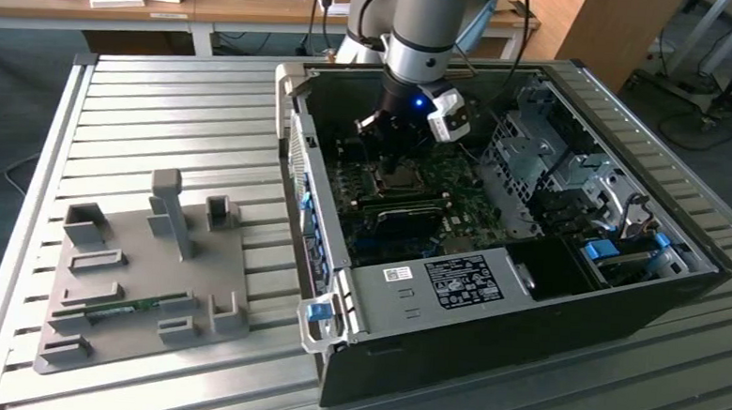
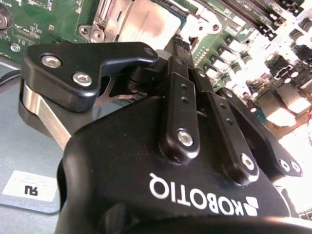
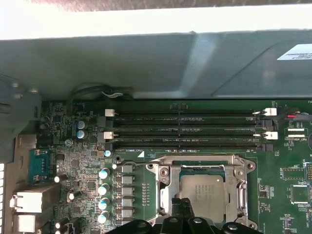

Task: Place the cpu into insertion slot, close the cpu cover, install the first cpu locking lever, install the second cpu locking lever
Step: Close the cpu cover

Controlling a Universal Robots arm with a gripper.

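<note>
**Cpu seated in socket, cover down, end effector clenched over it**

In the first wrist view the cpu (image 3: pixel 202 192) sits in the insertion slot (image 3: pixel 202 168), silvery top up. The cpu cover (image 3: pixel 162 183) lies flat around it, and the chip shows through its window. The end effector (image 3: pixel 183 210) is directly above the chip's near edge; in the second wrist view its fingers (image 2: pixel 181 92) are pressed together with nothing between them. Long memory slots (image 3: pixel 185 129) run just beside the socket on the green motherboard (image 3: pixel 292 195). In the exterior view the open computer case (image 1: pixel 524 307) stands on the slatted worktop (image 1: pixel 158 110), with a grey fixture plate (image 1: pixel 149 283) towards that view's left.
</note>
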